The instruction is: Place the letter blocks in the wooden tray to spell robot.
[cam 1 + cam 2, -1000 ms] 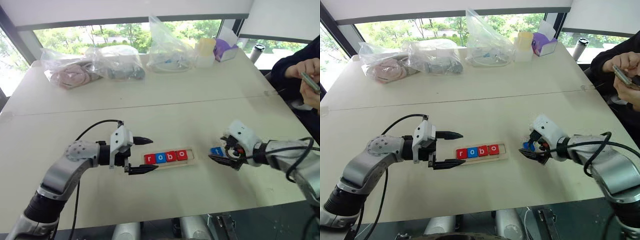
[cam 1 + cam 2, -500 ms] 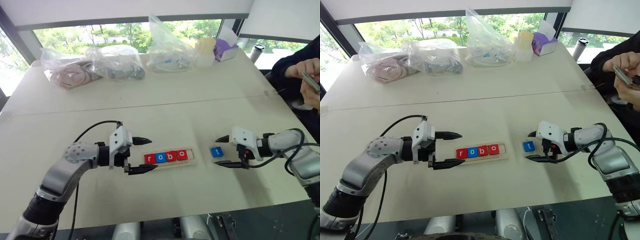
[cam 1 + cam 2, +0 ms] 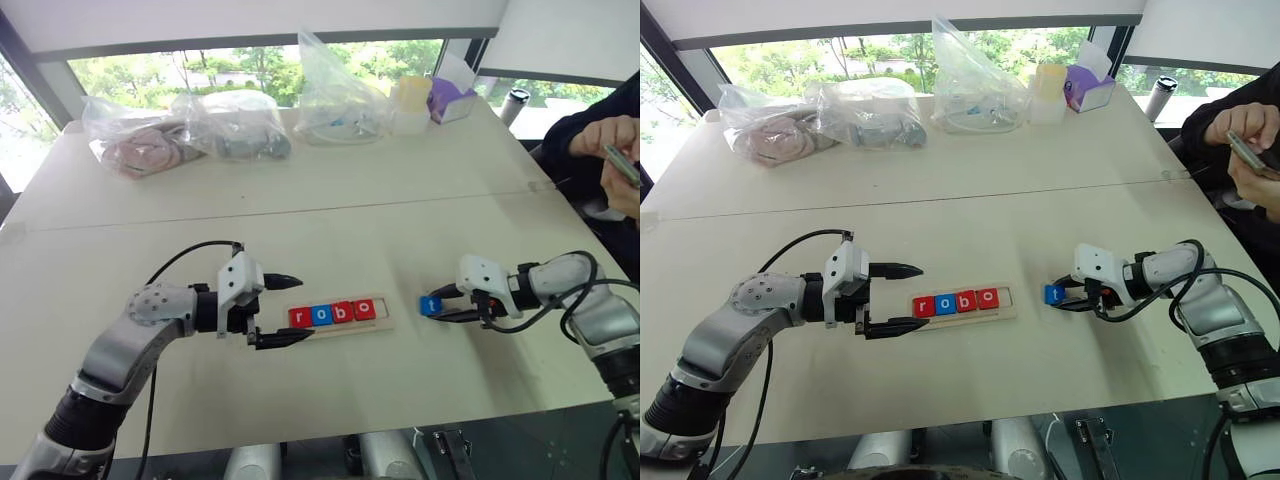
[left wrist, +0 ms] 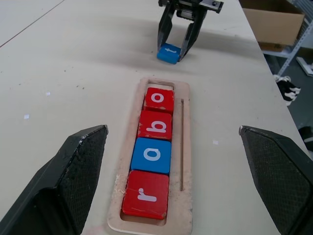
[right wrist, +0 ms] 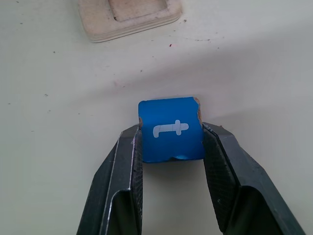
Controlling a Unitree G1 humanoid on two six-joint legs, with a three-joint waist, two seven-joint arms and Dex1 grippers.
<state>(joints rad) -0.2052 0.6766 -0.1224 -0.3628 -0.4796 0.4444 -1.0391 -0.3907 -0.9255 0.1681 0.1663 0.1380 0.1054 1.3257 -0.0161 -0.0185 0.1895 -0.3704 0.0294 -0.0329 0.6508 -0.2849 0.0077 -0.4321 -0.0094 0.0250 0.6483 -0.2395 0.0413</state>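
A: Right gripper (image 5: 171,161) has just snapped its jaws in from wide apart — they now pinch the small blue square letter block marked t (image 5: 170,128) by two opposite sides!

B: And the block sits on the pale table (image 3: 330,230), just beside the open end of the long pale-wood tray (image 4: 184,147), not lifted as far as I can tell.

A: The tray holds red r (image 4: 145,201), blue o (image 4: 152,155), red b (image 4: 156,125) and red o (image 4: 159,100). One slot left, at the end nearest that t.

B: So this looks like the last pick. Lift, carry across, drop it in after the second o.

A: Left gripper (image 3: 285,310) hovers at the tray's r end, jaws spread wide, nothing in them
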